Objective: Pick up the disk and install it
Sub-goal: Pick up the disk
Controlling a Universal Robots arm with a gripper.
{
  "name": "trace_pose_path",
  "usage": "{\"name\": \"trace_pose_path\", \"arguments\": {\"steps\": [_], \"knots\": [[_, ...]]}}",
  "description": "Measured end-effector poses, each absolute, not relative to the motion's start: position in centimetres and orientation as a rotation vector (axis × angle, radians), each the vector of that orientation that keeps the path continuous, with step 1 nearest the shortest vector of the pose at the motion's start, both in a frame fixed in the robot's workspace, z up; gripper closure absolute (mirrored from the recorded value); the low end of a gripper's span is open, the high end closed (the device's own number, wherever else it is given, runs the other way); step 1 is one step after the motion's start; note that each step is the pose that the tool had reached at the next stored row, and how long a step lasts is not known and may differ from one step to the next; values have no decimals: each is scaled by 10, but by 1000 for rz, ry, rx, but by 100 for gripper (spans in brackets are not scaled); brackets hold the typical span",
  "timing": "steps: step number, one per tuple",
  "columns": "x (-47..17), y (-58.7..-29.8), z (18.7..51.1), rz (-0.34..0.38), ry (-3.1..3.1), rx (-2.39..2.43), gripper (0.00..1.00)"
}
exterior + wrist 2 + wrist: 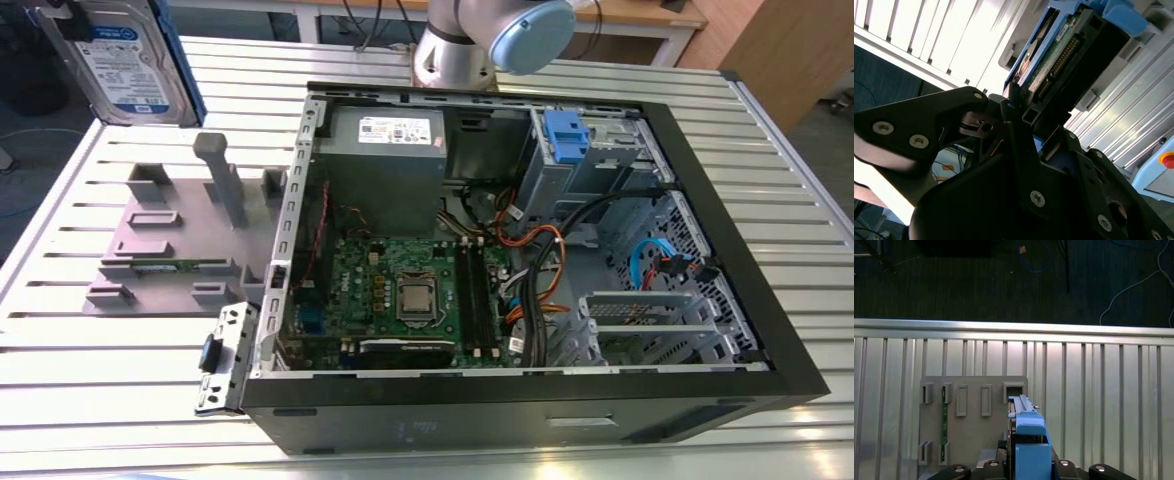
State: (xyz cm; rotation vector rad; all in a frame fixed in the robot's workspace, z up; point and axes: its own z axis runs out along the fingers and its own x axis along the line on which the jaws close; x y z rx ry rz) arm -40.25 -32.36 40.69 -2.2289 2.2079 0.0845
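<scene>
Tool (1021, 114) clamped on disk (127, 62). Disk upright, label showing, upper left of exterior view, clear of grey stand (174, 235) below it. Judgement: firm grip, steady tilt, wide berth of stand posts and rim of open computer case (534, 250) mid-frame. Ribbed metal worktop (80, 360). Dark floor (979, 280), loose cables (1134, 290).

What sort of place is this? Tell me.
Probably a robot workbench for computer assembly: an open computer case lies on a slatted metal table, a grey stand beside it, and a disk is held aloft.
</scene>
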Motion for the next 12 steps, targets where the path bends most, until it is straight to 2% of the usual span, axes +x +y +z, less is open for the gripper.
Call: {"name": "trace_pose_path", "arguments": {"steps": [12], "knots": [[-402,-324,412,84,2208,-2229,63]]}}
